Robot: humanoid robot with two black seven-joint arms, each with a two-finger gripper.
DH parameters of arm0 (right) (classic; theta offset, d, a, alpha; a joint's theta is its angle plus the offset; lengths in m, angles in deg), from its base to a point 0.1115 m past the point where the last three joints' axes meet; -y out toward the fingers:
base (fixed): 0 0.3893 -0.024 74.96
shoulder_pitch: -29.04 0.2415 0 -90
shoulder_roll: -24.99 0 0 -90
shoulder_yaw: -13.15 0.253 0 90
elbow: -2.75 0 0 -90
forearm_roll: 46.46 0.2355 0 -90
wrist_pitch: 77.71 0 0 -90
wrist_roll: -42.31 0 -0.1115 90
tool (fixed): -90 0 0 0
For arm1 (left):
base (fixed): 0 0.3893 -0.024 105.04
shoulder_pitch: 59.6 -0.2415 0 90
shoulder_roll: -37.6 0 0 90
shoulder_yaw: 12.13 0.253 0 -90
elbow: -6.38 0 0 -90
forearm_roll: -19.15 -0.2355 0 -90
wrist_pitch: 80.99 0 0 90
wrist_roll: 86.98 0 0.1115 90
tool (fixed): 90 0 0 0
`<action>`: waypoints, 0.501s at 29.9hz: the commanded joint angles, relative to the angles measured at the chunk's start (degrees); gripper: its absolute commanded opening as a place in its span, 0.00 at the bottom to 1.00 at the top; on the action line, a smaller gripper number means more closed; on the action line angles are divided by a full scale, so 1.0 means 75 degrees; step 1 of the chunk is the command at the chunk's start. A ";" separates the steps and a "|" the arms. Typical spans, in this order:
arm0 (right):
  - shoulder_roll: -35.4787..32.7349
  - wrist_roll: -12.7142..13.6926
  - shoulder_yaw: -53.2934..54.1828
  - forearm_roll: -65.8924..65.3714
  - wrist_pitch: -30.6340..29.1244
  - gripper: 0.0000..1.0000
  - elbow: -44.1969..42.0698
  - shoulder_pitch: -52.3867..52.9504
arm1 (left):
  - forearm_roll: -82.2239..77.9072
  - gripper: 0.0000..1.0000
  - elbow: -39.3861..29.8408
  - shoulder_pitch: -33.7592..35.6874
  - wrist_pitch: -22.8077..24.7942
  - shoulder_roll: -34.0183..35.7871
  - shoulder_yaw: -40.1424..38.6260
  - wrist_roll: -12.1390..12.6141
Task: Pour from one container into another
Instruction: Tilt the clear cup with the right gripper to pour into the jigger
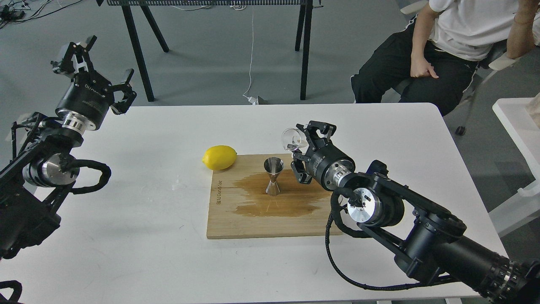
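Head view: the right gripper (301, 143) clamps the tilted glass cup (292, 139) between its fingers above the jigger (273, 176); the left gripper (99, 63) gapes wide.

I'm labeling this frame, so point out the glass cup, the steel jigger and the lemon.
glass cup (291, 139), head view, on its clear tilted wall.
steel jigger (273, 166), head view, on its upper cone.
lemon (219, 157), head view, on the middle of its peel.

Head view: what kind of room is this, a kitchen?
Probably a lab or workshop, not a kitchen: bare grey floor with loose cables, a plain white table, and a seated person nearby.
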 commanded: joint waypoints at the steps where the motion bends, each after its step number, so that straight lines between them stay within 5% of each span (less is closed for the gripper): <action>1: -0.0005 -0.0012 -0.0158 -0.0232 0.0009 0.48 0.0002 0.0047 | 0.0000 1.00 0.0000 0.0001 0.0001 0.0012 0.0000 -0.0002; 15: -0.0029 -0.0048 -0.0603 -0.0934 0.0009 0.49 0.0014 0.0094 | 0.0000 1.00 0.0000 -0.0011 0.0001 0.0012 0.0000 0.0009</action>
